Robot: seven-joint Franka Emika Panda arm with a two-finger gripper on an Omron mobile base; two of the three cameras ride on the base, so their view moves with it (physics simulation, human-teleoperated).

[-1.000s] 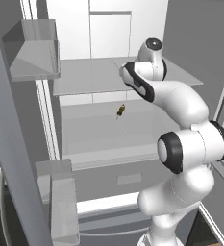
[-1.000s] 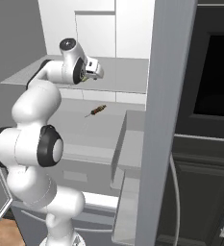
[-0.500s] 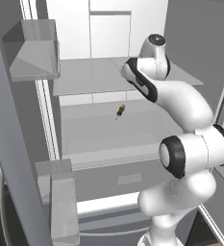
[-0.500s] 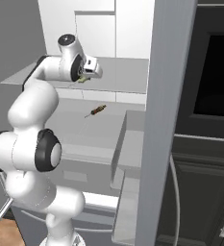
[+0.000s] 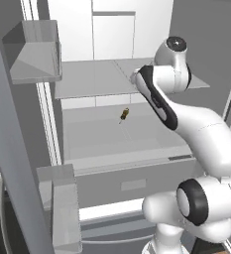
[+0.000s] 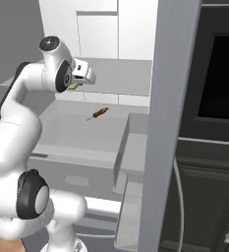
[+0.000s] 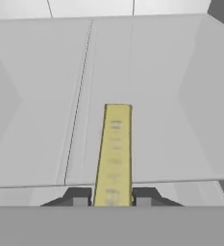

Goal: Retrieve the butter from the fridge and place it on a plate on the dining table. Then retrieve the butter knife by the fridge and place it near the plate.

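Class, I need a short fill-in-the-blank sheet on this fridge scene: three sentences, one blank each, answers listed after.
1. The gripper is shut on the ____.
2. The butter lies between two dark ____.
3. A small slender item lies on the fridge shelf ____ the shelf the arm reaches over.

Missing words: butter; fingertips; below

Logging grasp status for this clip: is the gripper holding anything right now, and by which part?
Yes. The gripper is shut on the butter, gripping the near end of the stick, one finger on each long side, over the fridge shelf.
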